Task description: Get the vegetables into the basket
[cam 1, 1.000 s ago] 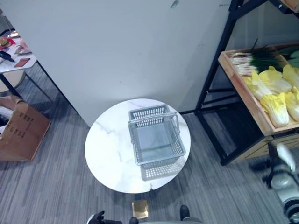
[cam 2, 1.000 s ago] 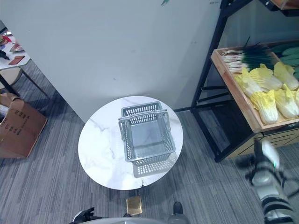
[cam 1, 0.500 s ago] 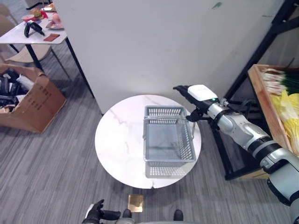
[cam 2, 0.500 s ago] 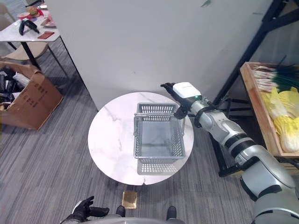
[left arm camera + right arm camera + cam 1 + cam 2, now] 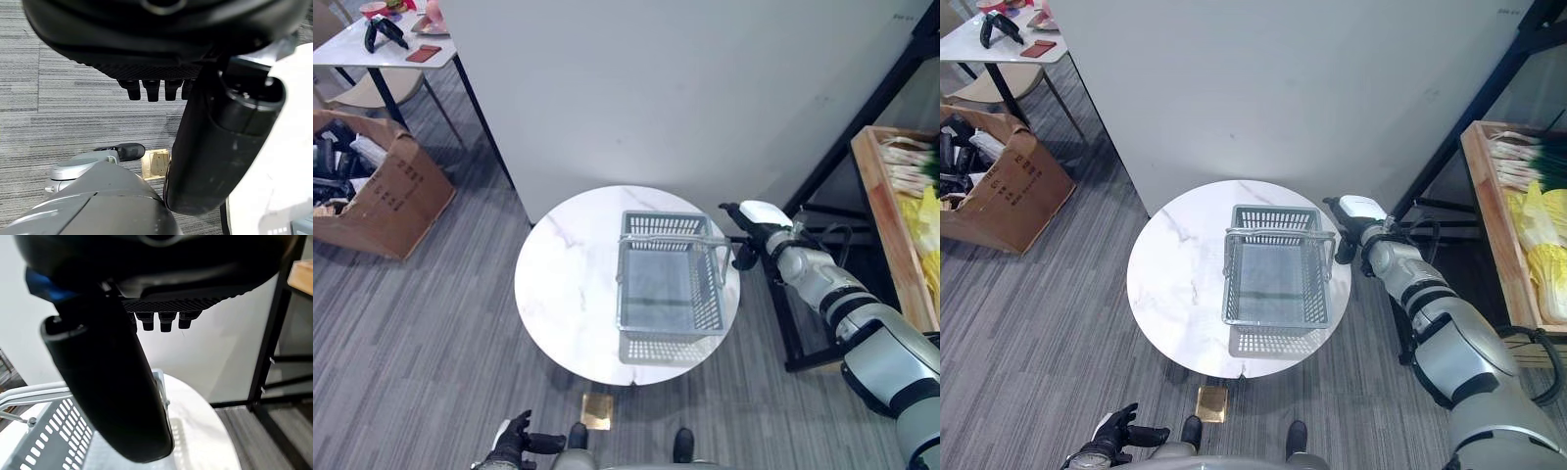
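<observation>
A grey plastic basket [image 5: 668,319] stands empty on the round white marble table [image 5: 568,284], its handle lying across the rim. The vegetables are yellow-green cabbages [image 5: 1540,220] and green onions [image 5: 1528,152] in a wooden crate [image 5: 886,235] on the rack at the right. My right hand [image 5: 759,217], white-covered, hovers just past the table's right edge beside the basket's far right corner, open and holding nothing. In its wrist view the basket [image 5: 44,431] lies below the thumb [image 5: 112,382]. My left hand [image 5: 1116,431] hangs low at the near edge, open and empty.
A black metal rack [image 5: 862,117] carries the crate at the right. A white partition wall [image 5: 656,88] stands behind the table. A cardboard box [image 5: 382,196] and a cluttered side table [image 5: 372,59] are at the far left. A small gold square [image 5: 597,411] lies on the floor.
The camera has shifted. My right arm swung up from low on the right to the basket's far right corner, then drew back rightward off the table edge. The basket stays put.
</observation>
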{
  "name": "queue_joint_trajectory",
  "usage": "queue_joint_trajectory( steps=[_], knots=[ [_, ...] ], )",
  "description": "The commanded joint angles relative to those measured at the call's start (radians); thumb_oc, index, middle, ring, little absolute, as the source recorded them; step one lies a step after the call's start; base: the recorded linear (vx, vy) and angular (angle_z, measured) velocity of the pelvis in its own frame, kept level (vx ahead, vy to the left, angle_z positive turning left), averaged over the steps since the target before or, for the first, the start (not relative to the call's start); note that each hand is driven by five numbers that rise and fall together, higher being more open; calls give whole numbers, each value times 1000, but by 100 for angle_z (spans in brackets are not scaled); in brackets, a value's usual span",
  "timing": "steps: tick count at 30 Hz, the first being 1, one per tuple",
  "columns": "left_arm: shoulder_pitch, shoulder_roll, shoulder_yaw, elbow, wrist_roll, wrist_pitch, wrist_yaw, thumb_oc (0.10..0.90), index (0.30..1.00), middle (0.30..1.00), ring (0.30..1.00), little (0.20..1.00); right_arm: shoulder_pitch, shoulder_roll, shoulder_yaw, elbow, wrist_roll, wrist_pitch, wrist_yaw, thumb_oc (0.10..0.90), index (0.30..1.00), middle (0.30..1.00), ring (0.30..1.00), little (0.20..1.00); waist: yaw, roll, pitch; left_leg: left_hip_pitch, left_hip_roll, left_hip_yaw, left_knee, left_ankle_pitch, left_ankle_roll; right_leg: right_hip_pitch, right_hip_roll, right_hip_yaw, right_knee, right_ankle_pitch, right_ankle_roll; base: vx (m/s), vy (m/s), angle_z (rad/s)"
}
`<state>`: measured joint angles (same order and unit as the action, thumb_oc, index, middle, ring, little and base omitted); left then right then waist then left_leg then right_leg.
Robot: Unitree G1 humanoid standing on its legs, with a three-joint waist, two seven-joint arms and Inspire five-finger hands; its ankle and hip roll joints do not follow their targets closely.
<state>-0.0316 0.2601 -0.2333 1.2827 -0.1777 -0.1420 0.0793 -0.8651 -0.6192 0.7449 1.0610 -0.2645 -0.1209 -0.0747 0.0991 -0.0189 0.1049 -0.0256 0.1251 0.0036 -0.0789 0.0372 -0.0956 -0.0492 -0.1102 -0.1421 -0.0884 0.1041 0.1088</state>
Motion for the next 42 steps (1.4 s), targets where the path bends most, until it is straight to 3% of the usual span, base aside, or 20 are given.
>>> queue_joint_trajectory(
  steps=[1,12,18,19,20,21,25,33,35,37,38,41,42],
  knots=[
    [-36,29,-77,51,-24,-7,21,900,1000,1000,1000,1000,-240,1,4,14,51,-17,-80,900,1000,1000,1000,1000,25,-49,12,-5,11,-45,-8,14,-12,-1,-52,28,1,17,42,-19,-3,6],
    [-64,31,-84,35,-61,-15,46,900,1000,1000,1000,1000,-275,33,19,-40,80,-14,-94,900,1000,1000,1000,1000,32,-55,37,-41,5,-65,-8,24,-10,-22,-56,15,1,19,40,-2,1,5],
    [-76,33,-95,41,-60,-13,50,900,1000,1000,1000,1000,-284,68,17,67,80,-7,-98,900,1000,1000,1000,1000,49,-55,49,-60,-4,-79,-8,30,-7,-28,-62,0,1,17,42,-2,5,6],
    [-80,34,-98,41,-58,-14,51,900,1000,1000,1000,1000,-284,76,17,98,78,-5,-100,831,904,904,904,904,51,-55,51,-64,-6,-83,-8,31,-6,-30,-63,0,1,17,42,-15,3,15],
    [-85,34,-105,41,-57,-14,54,900,1000,1000,1000,1000,-276,93,11,170,66,2,-100,453,374,374,374,374,59,-54,54,-67,-9,-87,-8,31,-4,-30,-63,-2,1,16,42,-2,3,13],
    [-87,34,-108,42,-56,-14,53,900,1000,1000,1000,1000,-275,97,9,193,62,4,-102,400,300,300,300,300,63,-54,54,-67,-9,-89,-8,31,-4,-30,-63,-4,1,16,42,4,1,11],
    [-86,31,-123,42,-36,-10,54,900,1000,1000,1000,1000,-237,91,-37,273,55,15,-116,400,300,300,300,300,74,-45,55,-66,-18,-97,-8,27,1,-25,-69,-9,1,13,44,0,11,4],
    [-78,21,-127,43,-1,-6,47,900,1000,1000,1000,1000,-183,59,-60,235,52,5,-112,400,300,300,300,300,66,-35,48,-47,-23,-92,-8,19,5,-14,-74,-1,1,9,46,-1,9,1],
    [-75,18,-125,47,7,-4,45,900,1000,1000,1000,1000,-183,46,-50,136,58,-5,-117,400,300,300,300,300,58,-37,44,-37,-22,-83,-8,15,6,-11,-74,6,1,10,46,3,10,-3],
    [-63,19,-106,50,22,7,40,900,1000,1000,1000,1000,-168,1,-32,-77,49,-19,-114,400,300,300,300,300,42,-43,35,-21,-17,-68,-8,8,6,-5,-74,16,1,10,47,10,15,-9],
    [-63,19,-106,50,22,7,40,900,1000,1000,1000,1000,-168,1,-32,-78,49,-19,-114,400,300,300,300,300,42,-43,35,-21,-17,-68,-8,8,6,-5,-73,16,1,10,47,0,18,-10],
    [-47,18,-61,85,61,28,31,900,1000,1000,1000,1000,-102,-55,-43,-360,25,-45,-107,400,300,300,300,300,13,-46,18,5,-14,-50,-8,-5,7,6,-73,31,1,9,47,8,25,-10],
    [-46,18,-61,85,62,28,31,900,1000,1000,1000,1000,-100,-56,-44,-363,25,-43,-107,400,300,300,300,300,14,-46,19,6,-14,-49,-8,-5,7,6,-73,31,1,9,47,35,25,-16]
  ],
)
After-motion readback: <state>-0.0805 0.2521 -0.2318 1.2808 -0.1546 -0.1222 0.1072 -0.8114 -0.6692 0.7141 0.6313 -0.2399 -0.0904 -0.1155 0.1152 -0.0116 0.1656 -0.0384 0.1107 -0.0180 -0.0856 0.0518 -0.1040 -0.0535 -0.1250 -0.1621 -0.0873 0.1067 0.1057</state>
